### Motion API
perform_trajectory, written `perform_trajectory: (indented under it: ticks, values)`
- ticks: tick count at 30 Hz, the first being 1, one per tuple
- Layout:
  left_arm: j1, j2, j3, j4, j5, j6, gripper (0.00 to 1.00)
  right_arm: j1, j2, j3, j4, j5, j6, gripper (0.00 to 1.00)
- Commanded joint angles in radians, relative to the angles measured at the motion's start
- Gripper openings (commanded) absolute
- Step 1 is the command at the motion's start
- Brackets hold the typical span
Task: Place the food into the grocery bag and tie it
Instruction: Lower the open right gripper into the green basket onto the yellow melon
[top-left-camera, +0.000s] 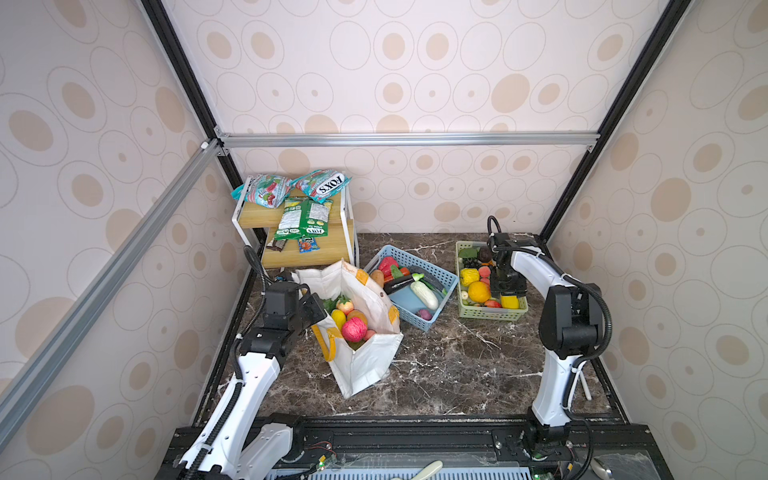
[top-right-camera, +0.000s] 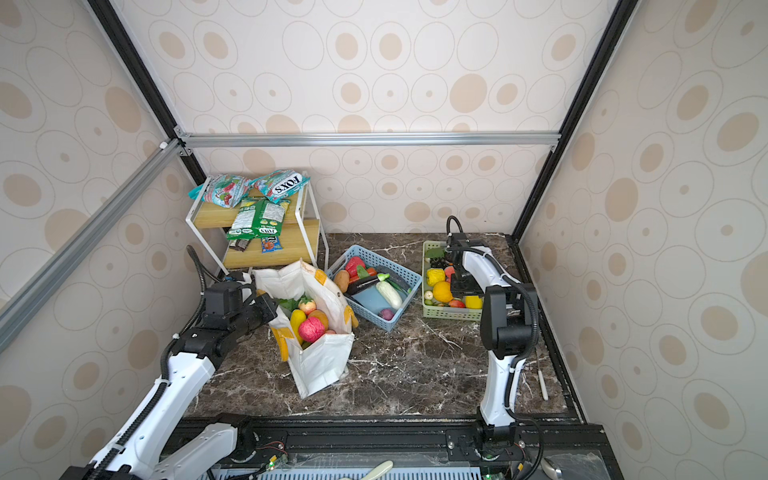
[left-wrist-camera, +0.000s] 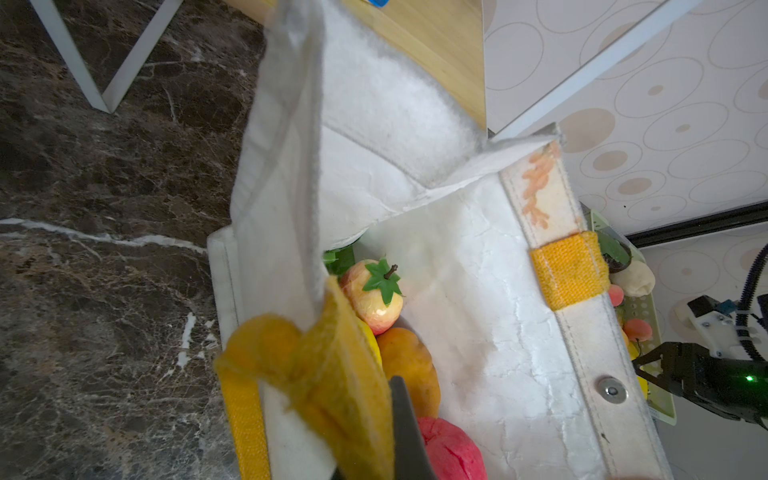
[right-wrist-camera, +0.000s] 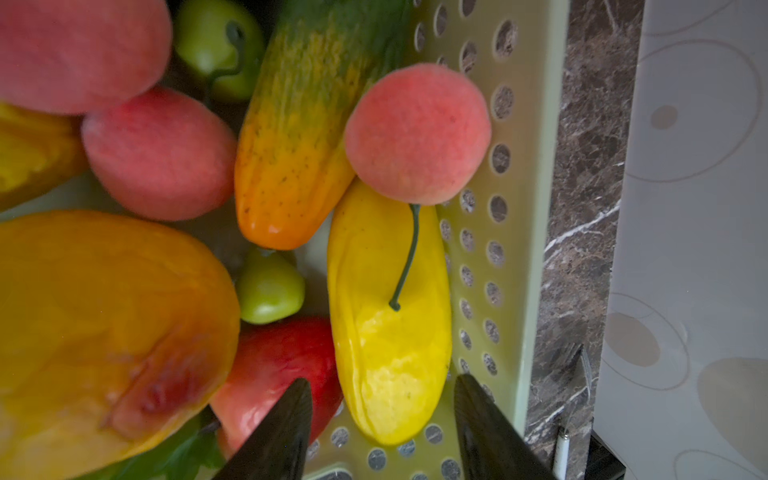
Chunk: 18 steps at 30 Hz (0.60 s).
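Observation:
The white grocery bag stands open at the left of the marble table in both top views, with food inside it such as a pink apple and a yellow fruit. My left gripper is shut on the bag's near yellow handle at the rim. More food lies in the blue basket and in the green basket. My right gripper reaches down into the green basket, open, its fingers on either side of the tip of a yellow fruit.
A white-framed wooden shelf with snack packets stands behind the bag at the back left. A thin white stick lies near the right edge of the table. Black frame posts stand at the back corners.

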Motion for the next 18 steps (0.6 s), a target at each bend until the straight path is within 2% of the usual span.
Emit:
perform_trajectory:
  ticks: [1,18]
  values:
    - [0.01,-0.014,0.044,0.002,-0.026,0.024,0.0,-0.016,0.022,-0.015,-0.003,0.024,-0.012,0.58]
    - [0.009,-0.01,0.053,-0.002,-0.024,0.022,0.0,-0.051,0.054,-0.032,0.029,-0.047,-0.011,0.59]
